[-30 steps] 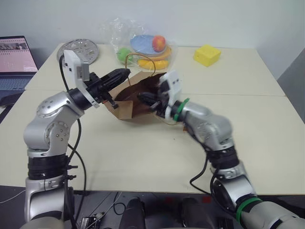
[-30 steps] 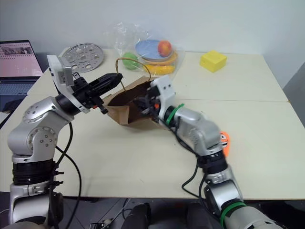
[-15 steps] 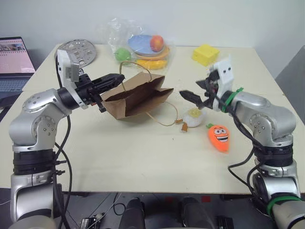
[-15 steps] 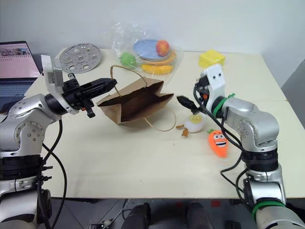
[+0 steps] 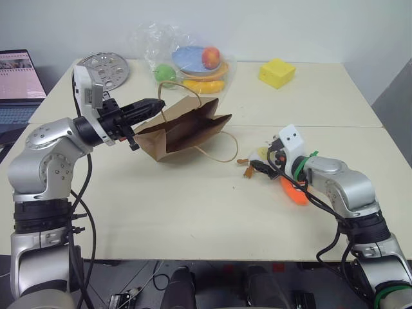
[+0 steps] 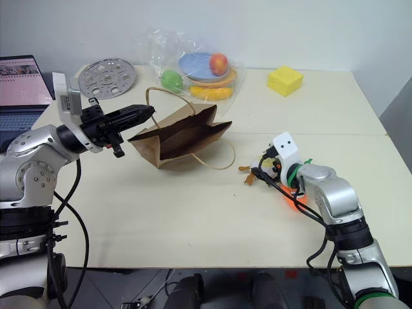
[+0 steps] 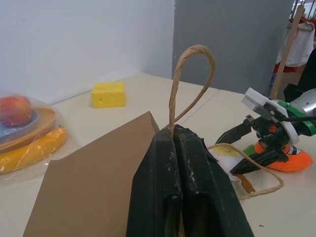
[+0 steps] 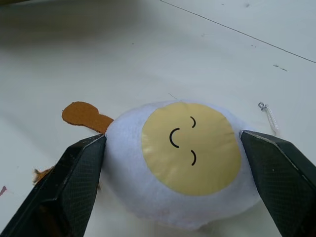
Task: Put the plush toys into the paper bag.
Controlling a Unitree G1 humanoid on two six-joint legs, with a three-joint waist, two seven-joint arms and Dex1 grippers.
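Toys (image 8: 180, 160) on cream table (image 5: 193, 193) (laptop (image 5: 19, 84) beside)

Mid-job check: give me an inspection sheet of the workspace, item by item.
Surface: cream table.
Job's things: paper bag lying open; egg toy and carrot toy on the table.
Clutter: wrapped fruit, yellow block, metal disc.
Grippers: left gripper shut on the paper bag's handle; right gripper jaws open around the egg toy.
Cables: black ones along both arms.
Surroundings: laptop.
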